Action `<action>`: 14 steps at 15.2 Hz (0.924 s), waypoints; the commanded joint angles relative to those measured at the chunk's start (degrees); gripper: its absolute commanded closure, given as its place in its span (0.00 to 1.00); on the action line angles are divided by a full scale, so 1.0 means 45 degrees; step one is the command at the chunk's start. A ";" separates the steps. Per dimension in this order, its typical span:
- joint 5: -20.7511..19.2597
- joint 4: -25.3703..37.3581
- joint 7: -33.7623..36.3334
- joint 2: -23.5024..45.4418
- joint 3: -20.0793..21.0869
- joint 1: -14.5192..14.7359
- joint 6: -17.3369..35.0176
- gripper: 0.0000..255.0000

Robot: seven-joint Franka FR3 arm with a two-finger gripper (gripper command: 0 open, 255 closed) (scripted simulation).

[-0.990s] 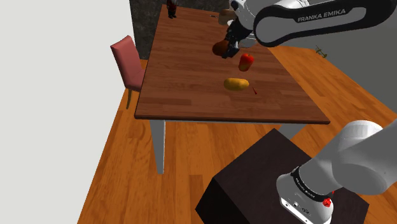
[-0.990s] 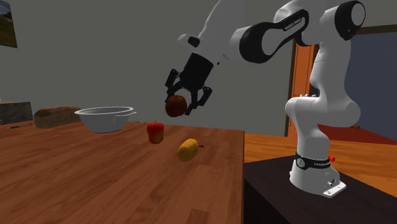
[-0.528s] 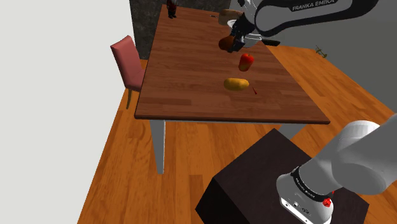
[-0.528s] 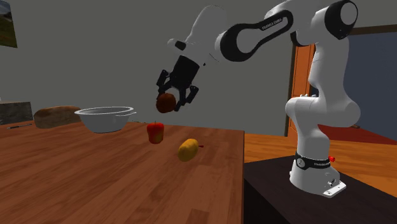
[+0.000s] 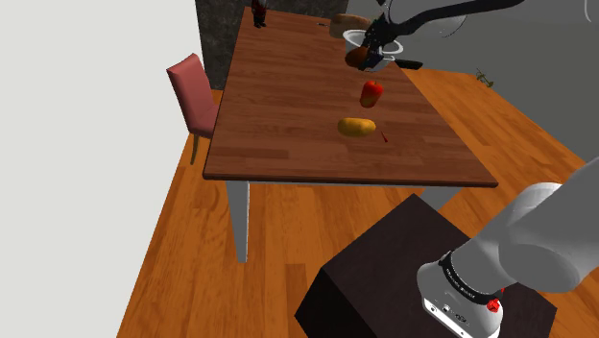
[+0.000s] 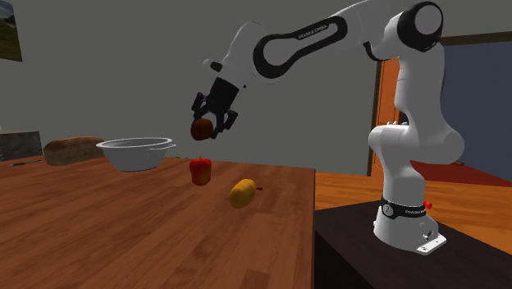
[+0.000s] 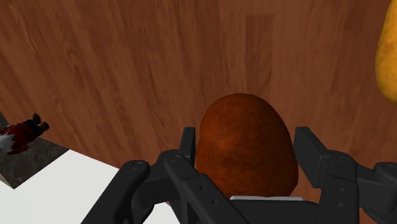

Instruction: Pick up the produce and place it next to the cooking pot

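My black gripper [image 6: 206, 125] is shut on a round reddish-brown piece of produce [image 6: 201, 130] and holds it in the air above the wooden table [image 6: 98, 238]. In the wrist view the produce [image 7: 245, 127] sits clasped between both fingers [image 7: 187, 145], with table wood beneath. The cooking pot [image 6: 135, 153] is a grey metal vessel standing on the table, to the second exterior view's left of the gripper and lower. In the shoulder view the gripper [image 5: 365, 56] and the produce [image 5: 357, 60] hang just in front of the pot [image 5: 356, 36] at the table's far end.
A red pepper [image 6: 200, 171] and a yellow piece of produce [image 6: 243, 193] lie on the table below and nearer than the gripper. A brown loaf [image 6: 72, 149] lies behind the pot. A red chair [image 5: 192, 96] stands at the shoulder view's left of the table.
The arm has carried the brown produce away from the stand toward the pot, leftward and slightly higher in the second exterior view. The grip has stayed shut on it.
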 commanded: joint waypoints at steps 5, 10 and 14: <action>0.2320 0.2358 -0.2875 0.1988 -0.0798 -0.0845 -0.0713 1.00; 0.4053 0.4823 -0.4752 0.3924 -0.0954 -0.2086 -0.1711 1.00; 0.5142 0.7247 -0.5800 0.5657 -0.0854 -0.3344 -0.2762 1.00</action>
